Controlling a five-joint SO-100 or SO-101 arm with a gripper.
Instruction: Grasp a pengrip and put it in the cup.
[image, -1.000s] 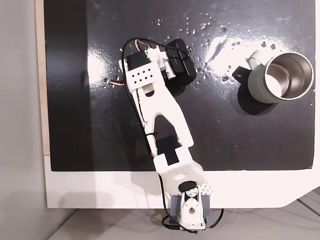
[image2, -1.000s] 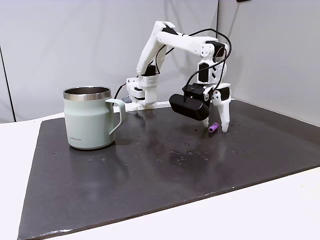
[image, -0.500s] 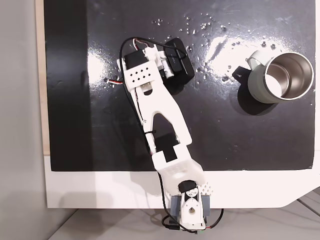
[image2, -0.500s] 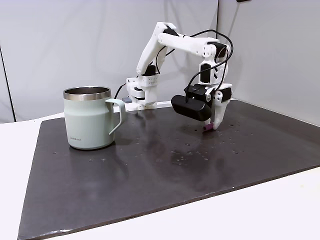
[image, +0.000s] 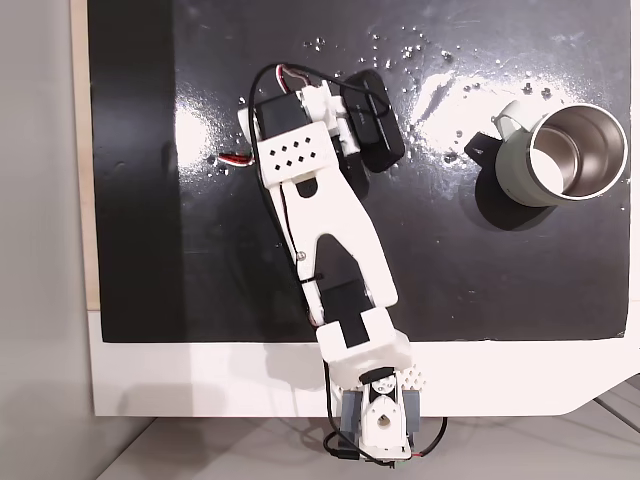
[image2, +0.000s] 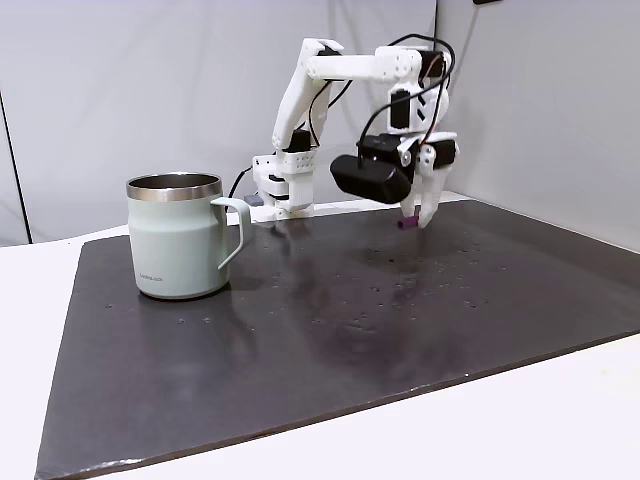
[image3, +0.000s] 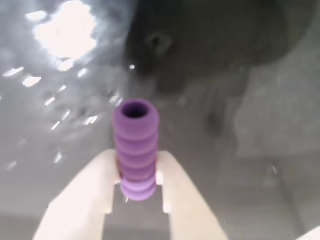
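Purple pengrip in raised gripper, cup well apart.

Work surface: glossy black mat laid over a white tabletop; white margin shows along the bottom of a fixed view and at lower right of the other. Mat carries scattered shiny droplets toward the top centre, plus strong glare patches at left and upper right. Pale wooden strip runs down the mat's left edge. Plain grey walls behind, meeting at a corner, upper right. Grey wall along the left edge.
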